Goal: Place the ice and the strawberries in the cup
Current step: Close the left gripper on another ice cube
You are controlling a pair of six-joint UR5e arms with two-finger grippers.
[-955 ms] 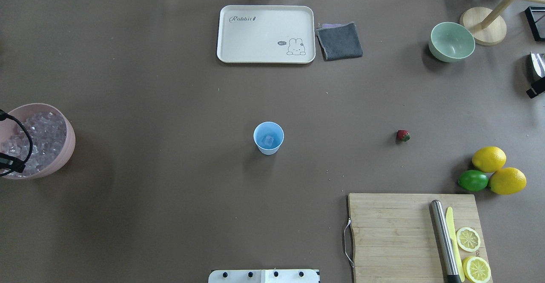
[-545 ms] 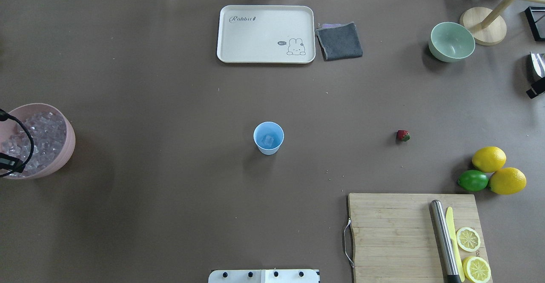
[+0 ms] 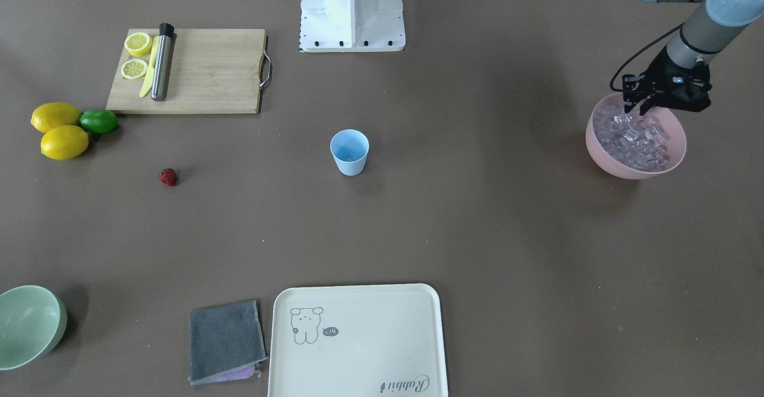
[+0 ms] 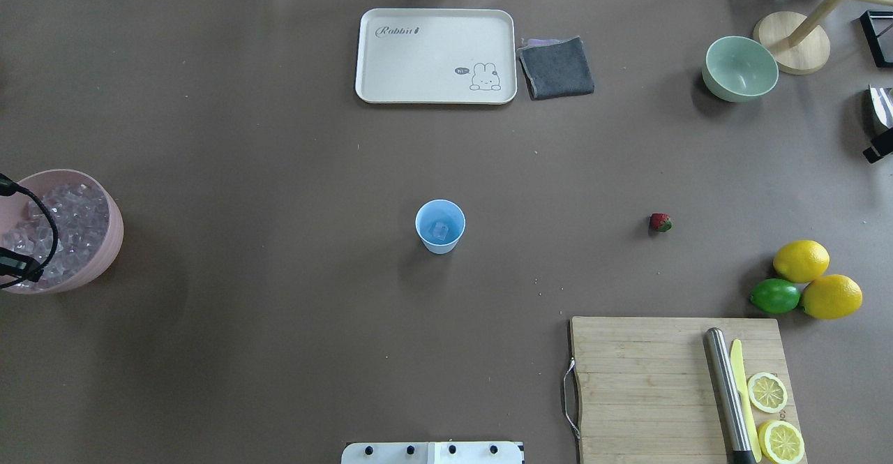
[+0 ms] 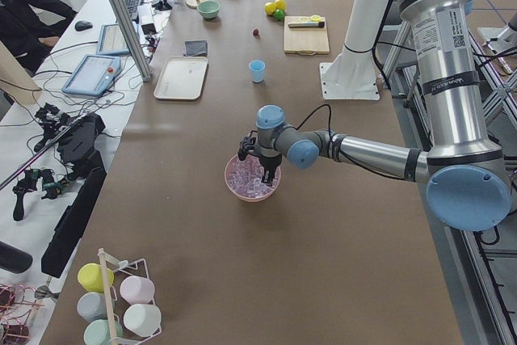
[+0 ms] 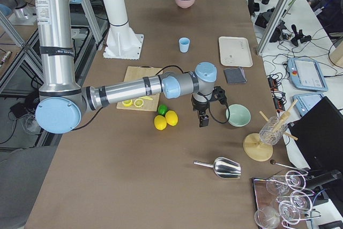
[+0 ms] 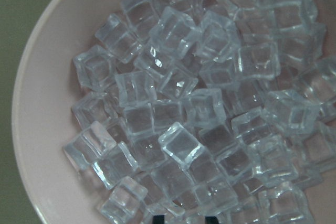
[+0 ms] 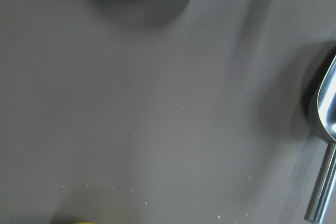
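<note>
The light-blue cup (image 4: 440, 225) stands upright mid-table with one ice cube (image 4: 439, 230) in its bottom. A pink bowl (image 3: 603, 158) at the table's left end is heaped with ice (image 7: 178, 108). My left gripper (image 3: 635, 110) is partly closed at that heap, near the bowl's robot-side rim; its two dark fingertips (image 7: 157, 219) show apart at the wrist view's lower edge, most likely holding an ice cube. The strawberry (image 4: 660, 222) lies alone on the table right of the cup. My right gripper (image 6: 203, 123) hovers between the lemons and the green bowl; I cannot tell whether it is open or shut.
A cream tray (image 4: 391, 94) and grey cloth (image 4: 557, 68) lie at the far side. The pale green bowl (image 4: 739, 68) and a metal scoop (image 8: 328, 129) are far right. Two lemons (image 4: 801, 260), a lime (image 4: 775, 296) and a cutting board (image 4: 649, 380) sit near right.
At the overhead view's left edge the left arm's cable and wrist have shifted slightly over the pink bowl. Cup, strawberry and the other objects have not moved.
</note>
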